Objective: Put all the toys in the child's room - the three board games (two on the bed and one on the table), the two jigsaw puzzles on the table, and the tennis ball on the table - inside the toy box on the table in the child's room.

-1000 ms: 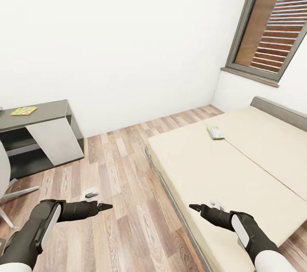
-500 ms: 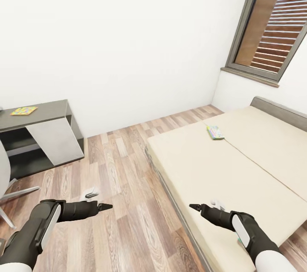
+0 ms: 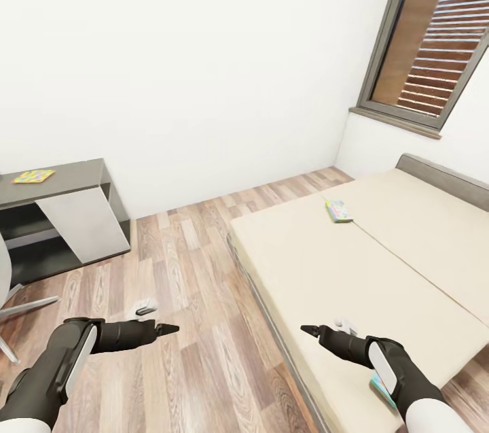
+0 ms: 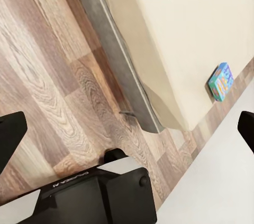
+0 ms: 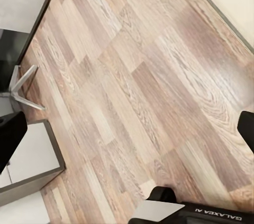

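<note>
Early stage, no toy in hand. Left gripper (image 3: 170,329) & right gripper (image 3: 309,331): jaws wide, empty. One board game (image 3: 338,211) on bed (image 3: 380,263) at 1 o'clock; second game (image 3: 382,389) near bed's edge, 5 o'clock. Jigsaw puzzle (image 3: 32,176) on desk (image 3: 75,178), 10 o'clock.

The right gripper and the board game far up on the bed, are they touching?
Apart. In the head view, the right gripper hangs at the bed's near edge, and bare mattress separates it from the board game.

Bed (image 3: 380,270): one game (image 3: 337,211) well ahead of right claw (image 3: 303,330), second game (image 3: 382,390) just behind it.

Desk (image 3: 68,178): puzzle (image 3: 32,177).
</note>
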{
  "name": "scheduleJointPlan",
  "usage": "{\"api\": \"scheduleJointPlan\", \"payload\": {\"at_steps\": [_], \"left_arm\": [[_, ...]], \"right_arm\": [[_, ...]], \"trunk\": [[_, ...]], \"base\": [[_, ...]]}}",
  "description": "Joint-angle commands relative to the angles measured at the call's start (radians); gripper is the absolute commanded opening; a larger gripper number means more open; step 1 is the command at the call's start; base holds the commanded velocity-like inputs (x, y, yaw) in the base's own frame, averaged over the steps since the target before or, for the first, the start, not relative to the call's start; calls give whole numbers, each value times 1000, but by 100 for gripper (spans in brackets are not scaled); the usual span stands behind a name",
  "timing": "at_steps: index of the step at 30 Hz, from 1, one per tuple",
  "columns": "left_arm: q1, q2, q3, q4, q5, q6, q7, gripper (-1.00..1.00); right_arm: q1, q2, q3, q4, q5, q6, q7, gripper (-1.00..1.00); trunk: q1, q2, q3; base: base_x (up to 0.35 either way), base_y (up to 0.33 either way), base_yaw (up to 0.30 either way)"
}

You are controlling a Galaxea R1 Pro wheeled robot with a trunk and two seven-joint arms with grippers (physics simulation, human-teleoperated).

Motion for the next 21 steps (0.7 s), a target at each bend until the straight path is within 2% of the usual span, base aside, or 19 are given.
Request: {"api": "scheduleJointPlan", "payload": {"at_steps": [1,7,16,21], "left_arm": [[-1,0,1,0,2,8,-2,100],[-1,0,1,0,2,8,-2,100],[-1,-1,0,0,2,8,-2,100],[-1,-1,0,0,2,8,-3,100]], "right_arm": [[-1,1,-3,-1,-3,7,0,100],[-1,3,-2,-1,-2,5,-8,100],[-1,4,-1,-1,-1,4,-15,100],[-1,4,-1,-1,-1,4,-20,100]], "trunk": [[1,-2,-2],[1,-2,-1],[1,-2,-1],[1,-2,-1]], "base": [[0,-18,0],[0,-8,107],[-8,-1,262],[-124,0,282]]}}
